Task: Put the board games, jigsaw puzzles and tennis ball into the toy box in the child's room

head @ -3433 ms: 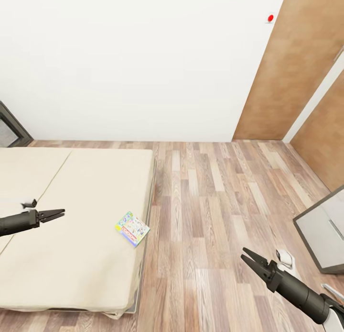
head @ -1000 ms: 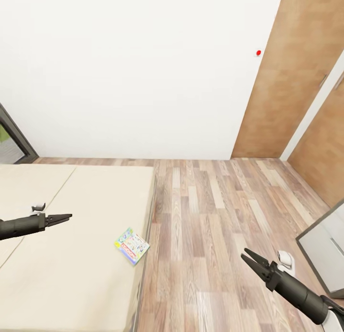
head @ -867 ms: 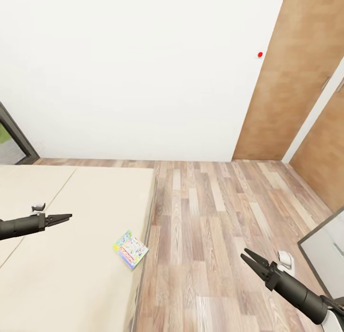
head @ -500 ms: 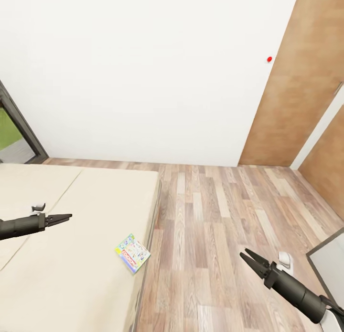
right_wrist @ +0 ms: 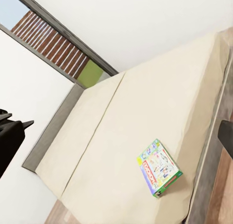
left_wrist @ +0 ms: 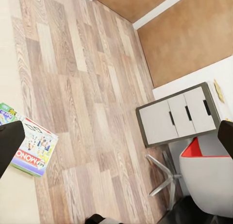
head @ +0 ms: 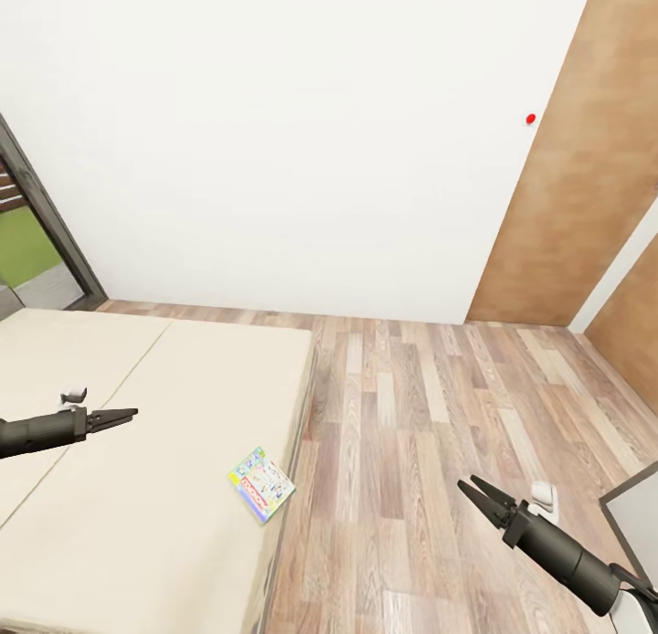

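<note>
Grippers: left (head: 123, 417) spread, right (head: 479, 497) spread, both empty. Camera panned left; Monopoly (head: 261, 484) at bed (head: 164, 387) edge, not yet approached.

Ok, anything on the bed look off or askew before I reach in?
Only the Monopoly box: it lies flat but skewed to the bed's edge, near the floor side, one corner at or just past the edge. It is not torn or open. Both grippers are clear of it.
</note>
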